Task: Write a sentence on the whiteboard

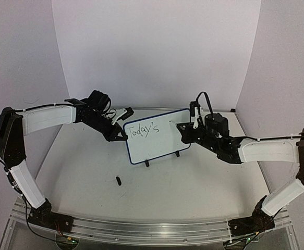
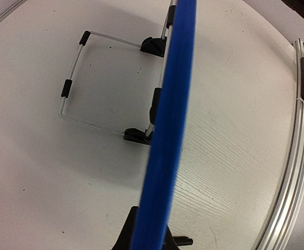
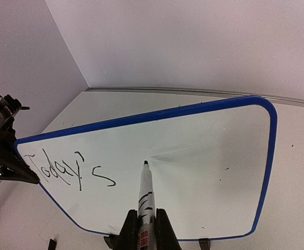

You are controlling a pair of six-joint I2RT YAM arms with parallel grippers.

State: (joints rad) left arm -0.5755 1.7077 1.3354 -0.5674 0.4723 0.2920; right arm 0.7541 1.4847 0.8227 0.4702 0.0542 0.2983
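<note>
The whiteboard stands tilted on its black clip feet at mid-table, blue rim all round. "Today's", the sentence, sits in black at its upper left. My left gripper is shut on the board's left edge. In the left wrist view the blue rim runs edge-on between the jaws, with the wire stand behind. My right gripper is shut on a black-and-white marker. The marker's tip is at or just off the board, right of "Today's". From above, the right gripper is at the board's right end.
A small black marker cap lies on the table in front of the board. An aluminium rail runs along the near edge and carries both arm bases. White backdrop walls close the back and sides.
</note>
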